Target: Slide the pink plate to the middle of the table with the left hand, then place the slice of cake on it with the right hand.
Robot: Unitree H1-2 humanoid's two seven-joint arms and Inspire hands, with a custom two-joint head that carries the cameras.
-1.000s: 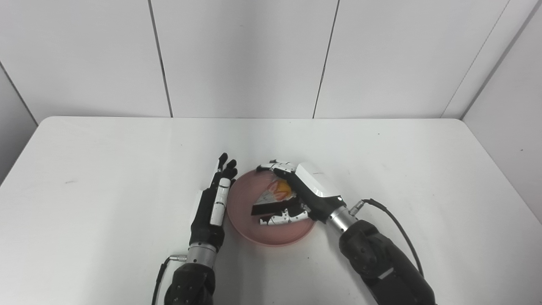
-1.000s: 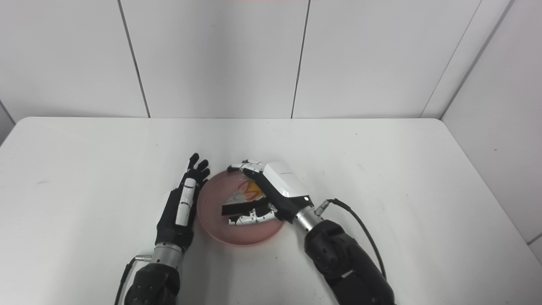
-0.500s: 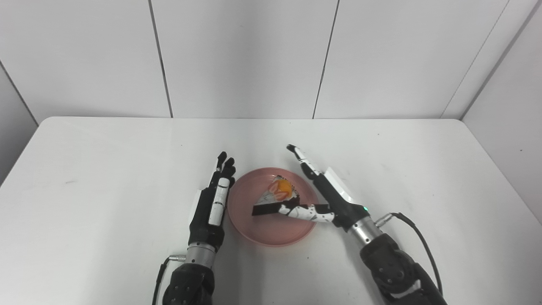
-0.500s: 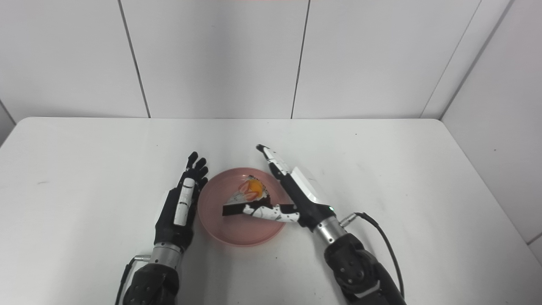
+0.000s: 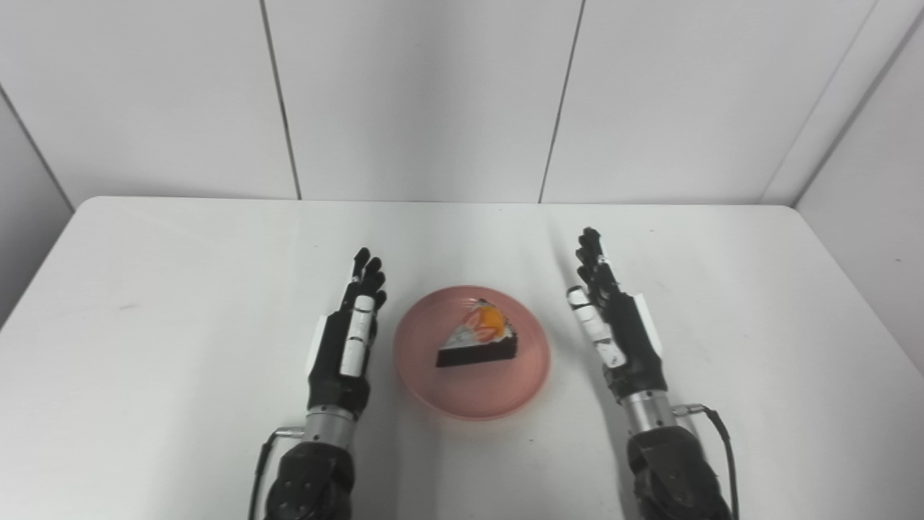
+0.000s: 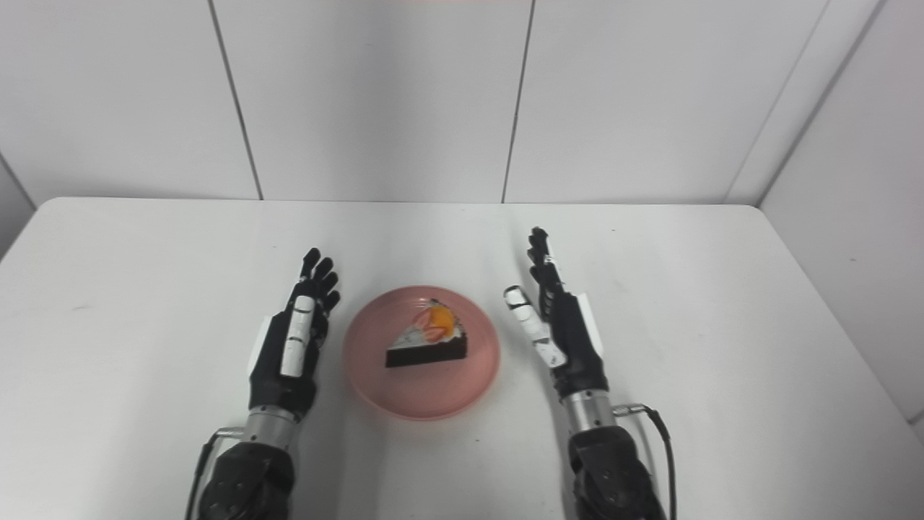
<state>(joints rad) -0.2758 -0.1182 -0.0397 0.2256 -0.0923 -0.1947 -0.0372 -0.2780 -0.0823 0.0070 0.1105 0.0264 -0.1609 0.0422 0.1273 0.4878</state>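
Note:
The pink plate [image 5: 433, 375] sits near the middle of the white table. On it rests the slice of cake [image 5: 476, 343], dark on the side with white icing and orange fruit on top. My left hand [image 5: 346, 339] stands open just left of the plate, fingers straight and pointing away, a small gap from the rim. To the right of the plate my right hand [image 5: 613, 318] is also open with straight fingers, apart from the rim and holding nothing.
The white table [image 5: 180, 289] runs to a tiled wall at the back and a side wall at the right. A cable [image 5: 715, 426] loops off my right wrist. A few small dark specks mark the tabletop.
My right hand let go of the cake, opened, and drew back to the right off the plate. The cake stays on the plate. My left hand barely moved; the view shifted slightly.

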